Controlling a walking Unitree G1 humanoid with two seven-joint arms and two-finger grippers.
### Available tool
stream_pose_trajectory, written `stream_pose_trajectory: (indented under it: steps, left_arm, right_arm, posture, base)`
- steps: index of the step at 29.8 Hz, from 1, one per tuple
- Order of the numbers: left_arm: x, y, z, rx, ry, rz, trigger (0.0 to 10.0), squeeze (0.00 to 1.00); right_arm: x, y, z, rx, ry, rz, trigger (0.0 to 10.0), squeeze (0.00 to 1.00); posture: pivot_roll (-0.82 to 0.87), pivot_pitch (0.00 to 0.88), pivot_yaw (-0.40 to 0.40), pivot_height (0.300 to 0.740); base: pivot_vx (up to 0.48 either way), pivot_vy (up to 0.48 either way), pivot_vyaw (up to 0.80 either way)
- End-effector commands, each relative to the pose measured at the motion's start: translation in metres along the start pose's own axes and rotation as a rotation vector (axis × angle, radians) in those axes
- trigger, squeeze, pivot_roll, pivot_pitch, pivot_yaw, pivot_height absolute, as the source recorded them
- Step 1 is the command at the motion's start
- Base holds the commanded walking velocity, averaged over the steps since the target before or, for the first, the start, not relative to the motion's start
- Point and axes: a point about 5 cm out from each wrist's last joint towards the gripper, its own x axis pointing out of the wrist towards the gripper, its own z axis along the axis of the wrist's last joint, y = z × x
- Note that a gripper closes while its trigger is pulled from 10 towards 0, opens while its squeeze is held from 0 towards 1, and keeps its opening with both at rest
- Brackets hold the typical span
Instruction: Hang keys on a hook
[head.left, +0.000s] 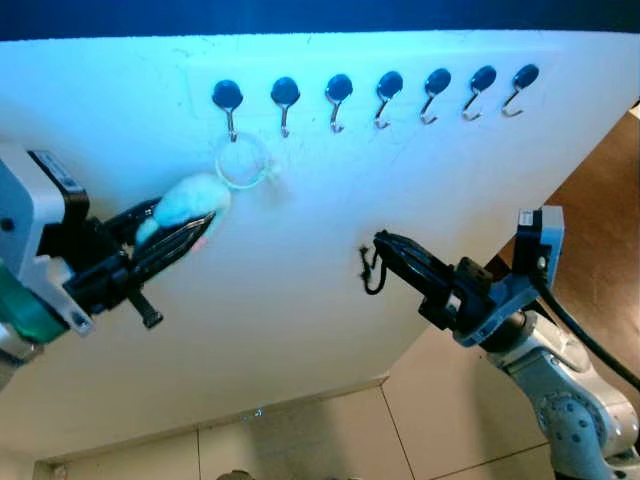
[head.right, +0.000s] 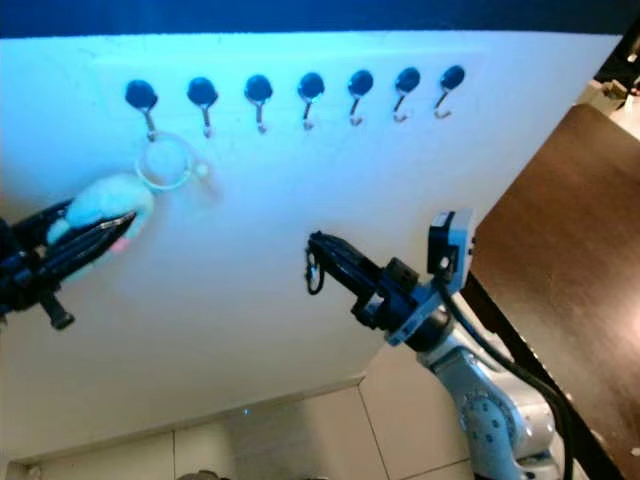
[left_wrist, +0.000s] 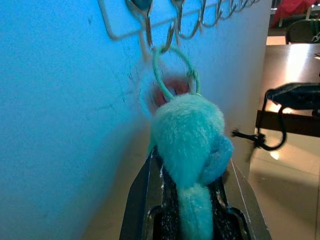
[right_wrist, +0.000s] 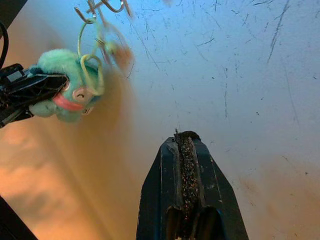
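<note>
A row of several black-capped metal hooks (head.left: 338, 100) runs along the top of a white wall panel (head.left: 300, 300). The key ring (head.left: 242, 162) hangs around the leftmost hook (head.left: 229, 108). A fluffy mint plush keychain (head.left: 188, 203) is attached to the ring, and a blurred key (right_wrist: 121, 54) swings beside it. My left gripper (head.left: 190, 232) is shut on the plush (left_wrist: 190, 135), just below and left of that hook. My right gripper (head.left: 385, 247) is shut on a short black loop, its tips near the wall panel at mid height, well right of the plush (right_wrist: 65, 85).
A dark wooden table (head.right: 570, 230) stands to the right of the panel. Pale floor tiles (head.left: 330, 440) lie below the panel. A short black cable loop (head.left: 370, 272) hangs at my right gripper's tip.
</note>
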Motion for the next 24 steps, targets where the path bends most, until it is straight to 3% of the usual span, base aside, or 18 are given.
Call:
stream_pose_trajectory:
  steps: [1,2,3,7,8,9,15,22,24]
  left_arm:
    - [0.004,-0.005,0.003,0.024,-0.021,-0.001,10.0,0.00]
    - [0.004,-0.005,0.003,0.024,-0.021,-0.001,10.0,0.00]
    - [0.006,-0.003,0.006,0.029,-0.038,0.015,10.0,1.00]
    - [0.003,-0.005,0.005,0.005,-0.030,-0.018,10.0,1.00]
    - [-0.005,-0.009,0.000,-0.013,0.013,-0.067,10.0,0.93]
    - [-0.008,-0.011,-0.002,-0.029,0.029,-0.094,10.0,0.00]
    - [-0.017,-0.016,-0.006,-0.066,0.051,-0.139,10.0,0.00]
    - [-0.016,-0.021,-0.001,-0.083,0.017,-0.147,10.0,0.00]
    - [-0.015,-0.022,-0.003,-0.074,0.019,-0.139,10.0,0.00]
  right_arm:
    - [0.000,0.003,0.002,-0.003,-0.001,0.008,10.0,0.00]
    - [0.000,0.003,0.002,-0.003,-0.001,0.008,10.0,0.00]
    - [0.000,0.003,0.002,-0.004,-0.002,0.010,10.0,0.00]
    - [0.001,0.003,0.004,-0.010,-0.007,0.011,10.0,0.00]
    - [0.002,0.004,0.006,-0.018,-0.017,0.012,10.0,0.00]
    - [0.003,0.004,0.008,-0.022,-0.023,0.014,10.0,0.00]
    - [0.018,0.007,0.018,-0.069,-0.067,0.024,10.0,0.00]
    - [0.032,0.011,0.026,-0.085,-0.105,0.070,10.0,0.00]
    - [0.042,0.015,0.030,-0.102,-0.115,0.118,10.0,0.00]
  posture:
    - [0.11,0.035,0.027,0.740]
    - [0.11,0.035,0.027,0.740]
    - [0.11,0.035,0.027,0.740]
    - [0.11,0.037,0.032,0.740]
    - [0.11,0.038,0.032,0.740]
    - [0.11,0.039,0.034,0.740]
    - [0.12,0.042,0.034,0.740]
    - [0.12,0.043,0.033,0.740]
    - [0.12,0.044,0.026,0.740]
  base:
    - [0.000,0.000,0.00]
    - [0.000,0.000,0.00]
    - [0.000,0.000,0.00]
    - [0.000,0.000,0.00]
    - [0.000,0.000,0.00]
    - [0.000,0.000,0.00]
    - [0.000,0.000,0.00]
    - [0.000,0.000,0.00]
    - [0.000,0.000,0.00]
